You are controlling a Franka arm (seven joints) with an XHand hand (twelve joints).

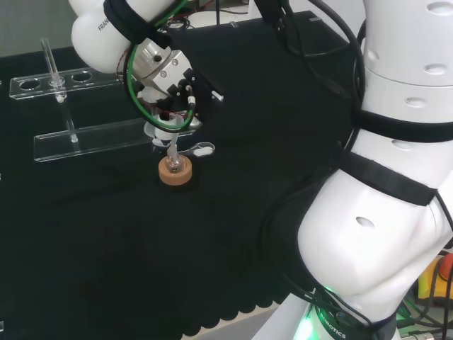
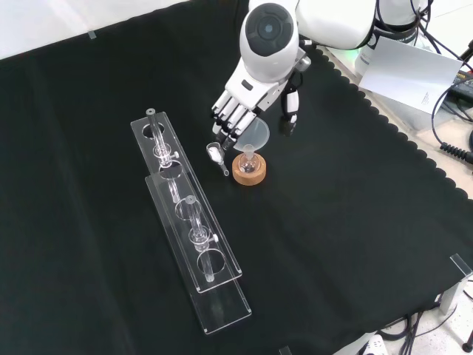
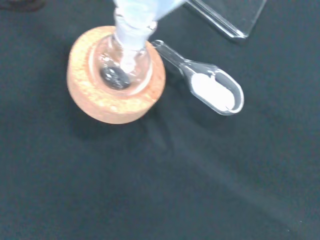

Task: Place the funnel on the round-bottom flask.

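Stretching under everything, the black-clothed surface is carrying one long two-tier clear rack off to the left in the front view, two tubes standing in it. Hovering above the cork stand is the robot hand, fingers open beside the clear funnel. Its thumb is hanging apart, so the rim is not being pinched.

That funnel is looking light, thin-walled and slick, probably fragile, so the wide rim seems the sensible place to grip. Its long axis is running near upright, leaning a little, stem pointing down into the neck of the round-bottom flask, which is sitting upright in the cork ring.

Lying just beside the stand, a small glass scoop is cradling white powder.
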